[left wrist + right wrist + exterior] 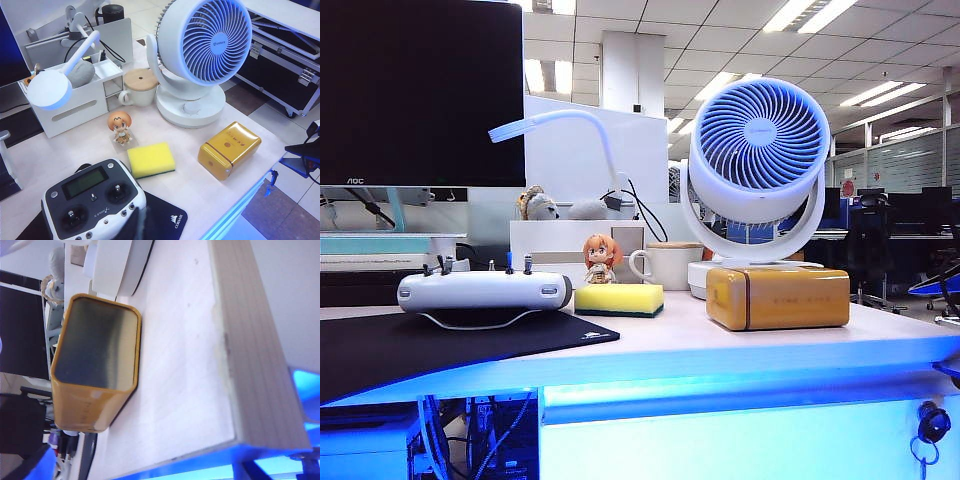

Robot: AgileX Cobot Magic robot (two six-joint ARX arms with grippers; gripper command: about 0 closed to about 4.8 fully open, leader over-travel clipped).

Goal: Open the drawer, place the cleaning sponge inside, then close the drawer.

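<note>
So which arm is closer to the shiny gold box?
Right. Its camera sees the gold box close up from the edge of the desk. The left arm looks down from farther back, over the controller, past the sponge.

Not much of the robot on show. The left gripper (136,226) is only a dark, blurred finger tip at the front edge of the desk (200,192), too soft to read any detail. Off the desk's right front corner sits the right gripper (302,156) — black, angular, flat plates catching blue light — jaws spread wide.
</note>
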